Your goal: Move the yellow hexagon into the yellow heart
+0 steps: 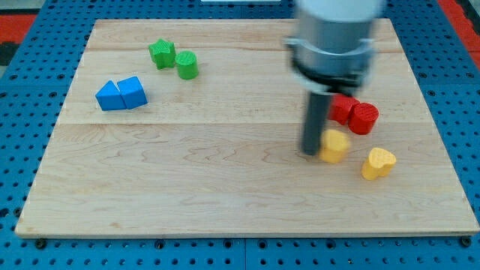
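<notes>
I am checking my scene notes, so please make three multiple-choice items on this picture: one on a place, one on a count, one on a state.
1. My tip stands where, relative to the yellow hexagon?
A. at its left in the view
B. above it
C. at its right

2. How many red blocks show?
A. one
B. two
C. four

3. The yellow hexagon and the yellow heart are:
A. stacked
B. touching
C. apart

Answers: 1 A, the rod ends just left of the hexagon. 2 B, two red blocks side by side. 3 C, bare wood shows between them.

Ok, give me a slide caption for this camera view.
My tip sits against the yellow hexagon's left side, with the yellow heart apart to its lower right.
</notes>
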Controlling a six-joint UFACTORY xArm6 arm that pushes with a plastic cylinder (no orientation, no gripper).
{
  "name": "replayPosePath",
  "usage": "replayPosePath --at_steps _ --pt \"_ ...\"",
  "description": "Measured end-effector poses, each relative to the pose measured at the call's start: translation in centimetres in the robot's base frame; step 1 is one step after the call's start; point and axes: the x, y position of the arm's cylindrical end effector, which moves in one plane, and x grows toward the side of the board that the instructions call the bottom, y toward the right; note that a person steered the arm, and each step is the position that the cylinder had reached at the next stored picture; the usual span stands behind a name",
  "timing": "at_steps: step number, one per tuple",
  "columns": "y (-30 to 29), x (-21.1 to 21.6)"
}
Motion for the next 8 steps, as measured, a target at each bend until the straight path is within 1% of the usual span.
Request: replayPosePath --at_steps 1,2,3,5,7,8 --pt "-3.8 -1.2" --pt "1.1 -4.1" --pt "5.9 -3.9" --pt "6.6 -3.4" --pt "6.4 -1.6" --pt "7.3 0.3"
